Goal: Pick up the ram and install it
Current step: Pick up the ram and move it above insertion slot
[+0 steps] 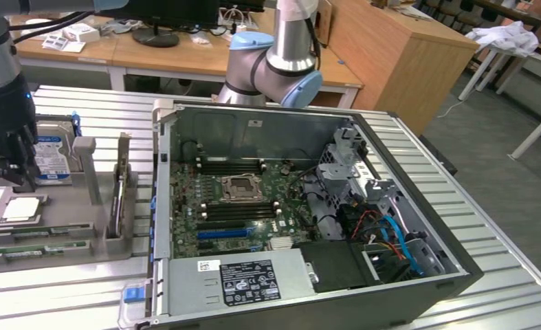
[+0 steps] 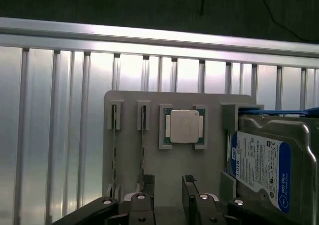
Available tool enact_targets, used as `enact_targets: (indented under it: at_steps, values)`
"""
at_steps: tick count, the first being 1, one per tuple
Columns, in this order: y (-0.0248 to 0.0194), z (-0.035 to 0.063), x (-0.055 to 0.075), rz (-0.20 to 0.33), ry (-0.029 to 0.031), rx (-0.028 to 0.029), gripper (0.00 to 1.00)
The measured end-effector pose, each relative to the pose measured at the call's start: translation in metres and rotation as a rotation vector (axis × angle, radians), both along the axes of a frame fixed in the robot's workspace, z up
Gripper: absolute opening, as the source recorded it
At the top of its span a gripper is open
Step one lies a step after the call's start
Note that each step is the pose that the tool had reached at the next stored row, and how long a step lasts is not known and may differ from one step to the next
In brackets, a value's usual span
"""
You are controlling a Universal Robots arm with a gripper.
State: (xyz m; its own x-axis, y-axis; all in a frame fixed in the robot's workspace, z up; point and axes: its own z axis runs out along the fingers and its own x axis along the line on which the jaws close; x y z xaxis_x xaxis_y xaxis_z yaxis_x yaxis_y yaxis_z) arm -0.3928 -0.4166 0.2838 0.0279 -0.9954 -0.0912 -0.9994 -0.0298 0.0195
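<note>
Two ram sticks lie edge-up in slots of a grey holder point(image 1: 78, 227) at the exterior view's left, one ram stick point(image 1: 34, 235) beside the other point(image 1: 23, 253). In the wrist view they are thin strips, one ram stick point(image 2: 143, 145) close to my fingers and the other point(image 2: 114, 145) a slot further over. My gripper point(image 1: 9, 180) hangs over the holder, above the parts and touching nothing. The gripper point(image 2: 167, 207) is open, with nothing between its fingers point(image 2: 192, 202). The open computer case point(image 1: 435, 227) holds the motherboard point(image 1: 243, 199) with its dark memory slots point(image 1: 238, 165).
A processor chip point(image 2: 183, 126) sits in the holder's square pocket beside the ram slots. A blue-labelled hard drive point(image 2: 264, 165) stands upright at the holder's end, close to my gripper. The ribbed metal table point(image 1: 69, 295) carries everything. The arm's elbow point(image 1: 275, 62) rises behind the case.
</note>
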Motion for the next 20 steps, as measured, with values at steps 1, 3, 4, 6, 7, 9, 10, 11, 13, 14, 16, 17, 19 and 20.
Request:
enact_targets:
  at_steps: [1,3,4,6,7,9,10,11,13,14,16,17,19,20]
  values:
    - [0.0000,-0.0001,0.0000,0.000,0.0002,-0.0001,0.36]
    - [0.0000,-0.0001,0.0000,0.000,0.0003,0.0000,0.36]
    - [0.0000,-0.0002,0.0000,0.000,0.0001,0.0001,0.36]
    - [0.0000,-0.0002,0.0000,0.000,0.0001,0.0000,0.36]
    - [0.0000,-0.0002,0.0000,0.000,0.0001,0.0001,0.36]
    - [0.0000,-0.0002,0.0000,0.000,0.0002,0.0001,0.36]
    - [0.0000,-0.0002,0.0000,0.000,0.0002,0.0001,0.36]
    - [0.0000,-0.0002,0.0000,0.000,0.0001,0.0001,0.36]
    - [-0.0005,-0.0003,0.0000,0.000,0.0000,0.0002,0.36]
    - [-0.0010,-0.0003,0.0001,0.000,0.0000,0.0002,0.36]
    - [-0.0027,-0.0002,0.0000,0.000,0.0002,0.0001,0.36]
    - [-0.0037,-0.0002,0.0000,0.000,0.0001,0.0000,0.36]
    - [-0.0061,-0.0002,0.0000,0.000,0.0001,0.0001,0.36]
    - [-0.0073,-0.0002,0.0000,0.000,0.0001,0.0000,0.36]
